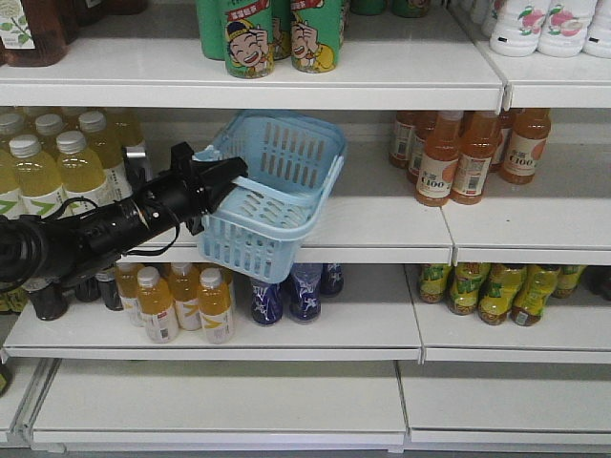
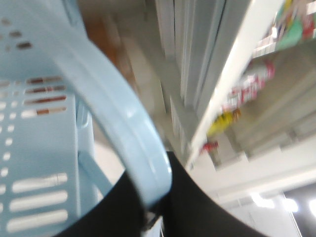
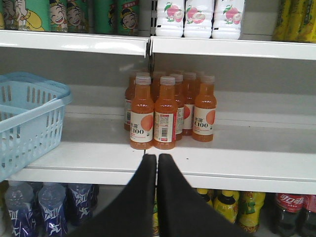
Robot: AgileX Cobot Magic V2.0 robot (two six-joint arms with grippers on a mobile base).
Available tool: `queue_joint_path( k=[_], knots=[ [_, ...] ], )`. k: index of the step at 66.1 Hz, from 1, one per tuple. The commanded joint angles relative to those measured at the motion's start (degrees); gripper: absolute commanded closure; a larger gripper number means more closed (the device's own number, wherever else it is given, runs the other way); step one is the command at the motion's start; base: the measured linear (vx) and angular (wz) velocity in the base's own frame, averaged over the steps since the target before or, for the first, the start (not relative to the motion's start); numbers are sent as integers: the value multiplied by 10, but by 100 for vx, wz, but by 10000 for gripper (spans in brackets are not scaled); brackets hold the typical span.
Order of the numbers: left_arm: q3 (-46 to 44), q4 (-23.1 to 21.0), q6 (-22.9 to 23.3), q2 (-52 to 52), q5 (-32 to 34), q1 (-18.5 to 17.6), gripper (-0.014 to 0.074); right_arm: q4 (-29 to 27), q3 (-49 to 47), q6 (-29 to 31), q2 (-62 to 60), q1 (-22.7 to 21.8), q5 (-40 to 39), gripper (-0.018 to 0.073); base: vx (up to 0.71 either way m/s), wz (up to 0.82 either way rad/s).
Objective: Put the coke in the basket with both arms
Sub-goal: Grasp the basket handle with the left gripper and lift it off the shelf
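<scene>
Gripping a light blue plastic basket (image 1: 277, 196), left fingers (image 1: 221, 177) clenched; right fingers (image 3: 142, 197), closed empty, needed red-wrapped coke bottle (image 3: 288, 203) below it.

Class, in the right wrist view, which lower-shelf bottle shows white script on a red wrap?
The coke, right of the yellow-green bottles; those and the blue bottles at far left carry no red wrap.
</scene>
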State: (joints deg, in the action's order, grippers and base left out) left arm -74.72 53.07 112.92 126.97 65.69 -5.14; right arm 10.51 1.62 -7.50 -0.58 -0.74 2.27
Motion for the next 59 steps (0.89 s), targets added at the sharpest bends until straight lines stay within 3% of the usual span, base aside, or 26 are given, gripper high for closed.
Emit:
queue_joint_path(
  k=[1,5,11,20,44,51,59],
  knots=[
    [-16,90,62,-46,135,-3,604,5,6,1,-11,-3,-40,564,0,0],
    [-10,164,61,-59,135,-7,604,5,6,1,-11,-3,-40,564,0,0],
    [14,228,61,-88,135,-17,604,5,6,1,-11,-3,-40,564,0,0],
    [78,259,61,-151,135,-41,604,5,6,1,-11,-3,-40,564,0,0],
    [287,272,15,-345,135,-125,604,5,6,1,-11,-3,-40,564,0,0],
    [340,250,-4,-397,135,-153,604,5,6,1,-11,-3,-40,564,0,0],
    [374,192,-20,-454,135,-179,604,5,6,1,-11,-3,-40,564,0,0]
  ],
)
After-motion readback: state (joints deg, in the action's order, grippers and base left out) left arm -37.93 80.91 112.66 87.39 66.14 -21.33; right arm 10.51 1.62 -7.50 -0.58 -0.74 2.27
